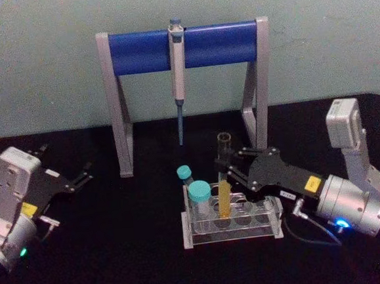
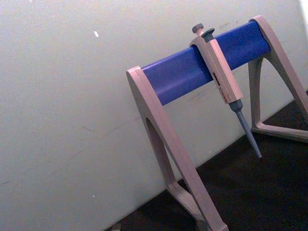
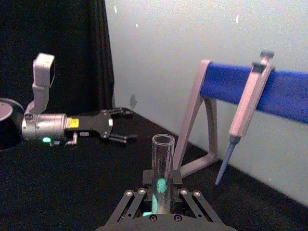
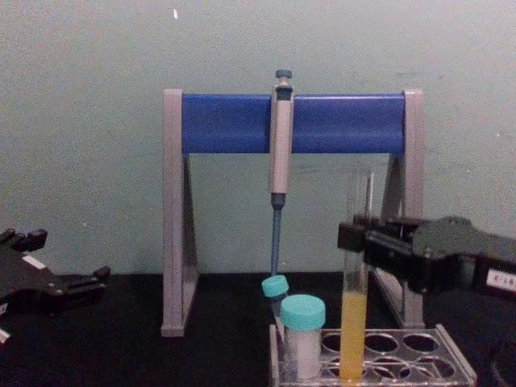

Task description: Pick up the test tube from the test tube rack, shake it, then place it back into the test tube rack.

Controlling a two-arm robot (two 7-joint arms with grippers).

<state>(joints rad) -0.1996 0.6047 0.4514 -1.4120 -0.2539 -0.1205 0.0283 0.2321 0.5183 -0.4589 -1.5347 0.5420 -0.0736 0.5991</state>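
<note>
Well left of the test tube rack (image 1: 232, 239), the left pincer (image 1: 84, 175) idles, fingers apart. The test tube (image 1: 226, 195) stands in the rack's left half, the right pincer (image 1: 231, 166) clamped on its upper glass (no cap): a tilted lift could snag the hole, and hard shaking could spill its contents.

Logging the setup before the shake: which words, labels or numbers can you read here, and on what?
Nothing can be read.
Right pincer, yellow sticker: too blurred.
Left pincer, yellow tag: too blurred.
Right pincer, white strip: characters illegible.
Pipette markings: too small.
</note>
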